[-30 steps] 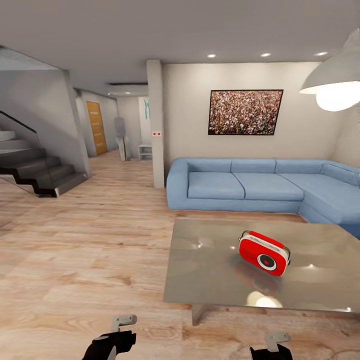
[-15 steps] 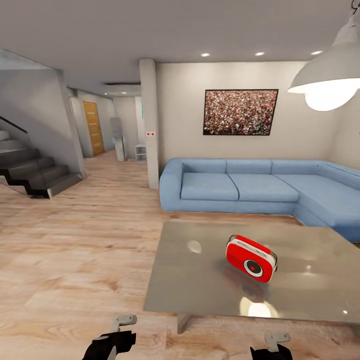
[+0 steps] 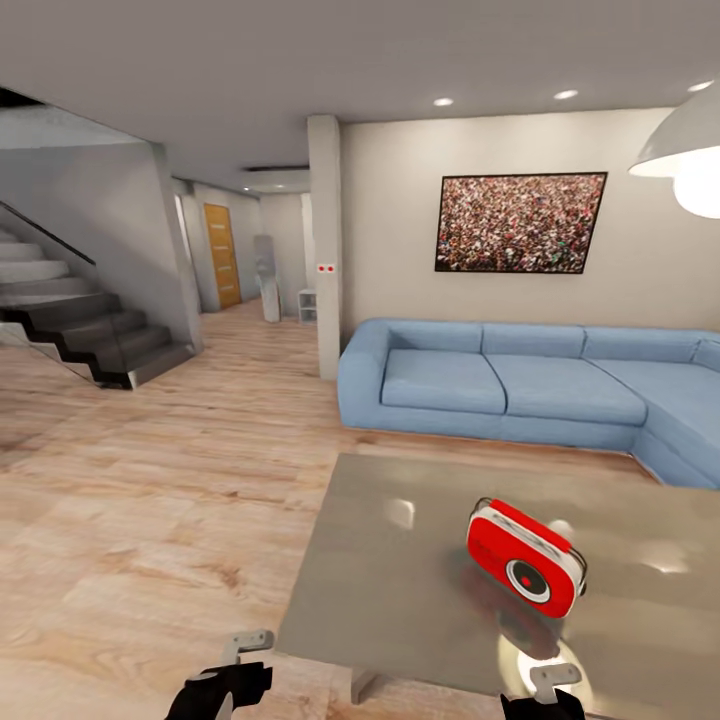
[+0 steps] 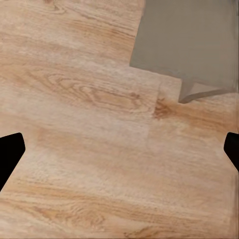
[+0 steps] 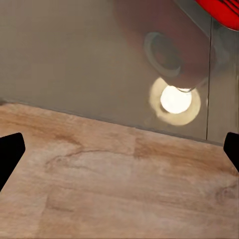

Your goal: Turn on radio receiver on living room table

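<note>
The red radio receiver (image 3: 525, 555) stands on the glossy grey table (image 3: 400, 590) in the living room, its round dial facing me with a red centre. A red corner of the radio (image 5: 224, 11) also shows in the right wrist view, beyond the table's near edge (image 5: 99, 74). My left gripper (image 3: 230, 682) hangs low over the wood floor, left of the table's near corner (image 4: 189, 40), and stands open (image 4: 119, 149). Down at the table's front edge, my right gripper (image 3: 543, 700) is open (image 5: 119, 154) too, well short of the radio. Both are empty.
A light blue sectional sofa (image 3: 500, 385) runs behind the table under a framed crowd picture (image 3: 520, 222). A white pendant lamp (image 3: 690, 160) hangs at upper right. Stairs (image 3: 90, 340) rise at the left, a pillar (image 3: 325, 250) beside a hallway. Wood floor (image 3: 150, 500) spreads left of the table.
The camera has moved: the whole scene has shifted, and the table and radio now sit lower and larger in view. Both arms keep the same pose.
</note>
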